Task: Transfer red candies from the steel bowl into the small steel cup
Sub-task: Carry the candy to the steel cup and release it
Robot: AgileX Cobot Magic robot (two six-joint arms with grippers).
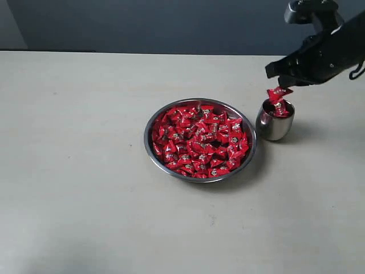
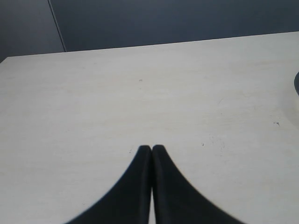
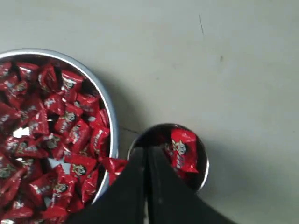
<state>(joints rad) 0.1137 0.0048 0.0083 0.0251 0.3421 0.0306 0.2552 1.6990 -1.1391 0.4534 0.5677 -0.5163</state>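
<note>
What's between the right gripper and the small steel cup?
One red candy, under the right gripper and above the small steel cup; exterior view.

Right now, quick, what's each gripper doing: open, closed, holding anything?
Left gripper: closed, empty.
Right gripper: closed on a red candy above the cup.

We log a pale beige table that fills most of every view, matte, with faint streaky grain. On it we spot a few tiny dark specks in the left wrist view and a short thin dark scratch in the right wrist view. Behind the table's far edge we have a dark blue-grey wall, and in the left wrist view a slanted seam splits off a greyer panel beside it.
</note>
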